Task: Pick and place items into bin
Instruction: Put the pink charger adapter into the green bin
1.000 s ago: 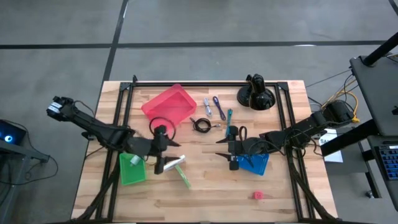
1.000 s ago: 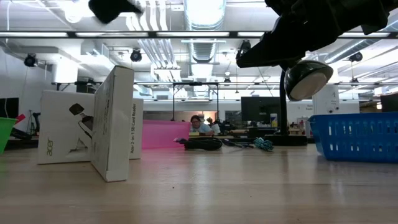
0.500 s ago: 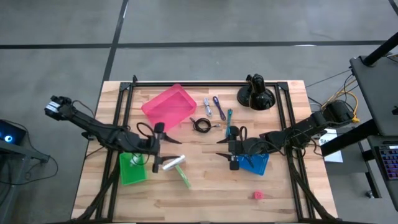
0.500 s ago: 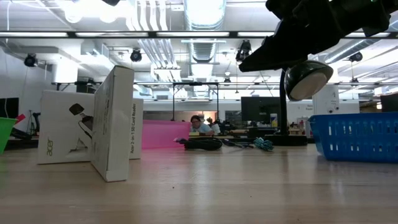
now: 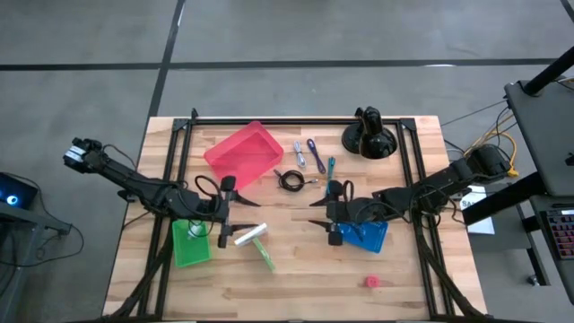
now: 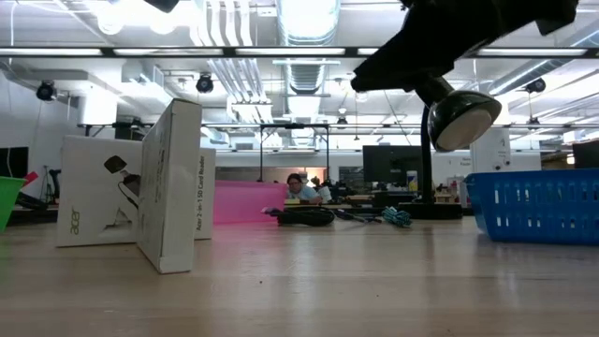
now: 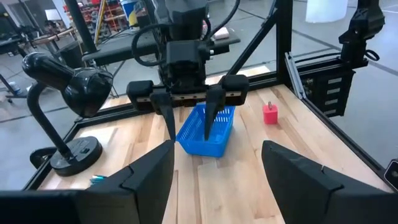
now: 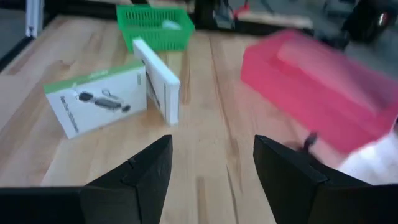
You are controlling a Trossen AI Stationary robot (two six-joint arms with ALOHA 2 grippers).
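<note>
On the wooden table (image 5: 296, 278), a small red block (image 5: 372, 282) lies at five o'clock. The left claw (image 5: 223, 213) hangs wide open and empty between the green mesh basket (image 5: 187, 244) and two white-and-green boxes (image 5: 255, 242). The right claw (image 5: 325, 213), also spread and empty, hovers beside the blue mesh basket (image 5: 366, 236). Toward twelve o'clock lie a black coiled cable (image 5: 289, 180), thin purple and teal sticks (image 5: 316, 154) and a pink tray (image 5: 245, 152).

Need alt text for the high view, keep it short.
Overhead view of a wooden table: the left gripper hangs open near a green bin and a white box; the right gripper hangs open beside a blue bin. Behind them lie a pink bin, a black coiled cable, thin sticks and a black lamp.
</note>
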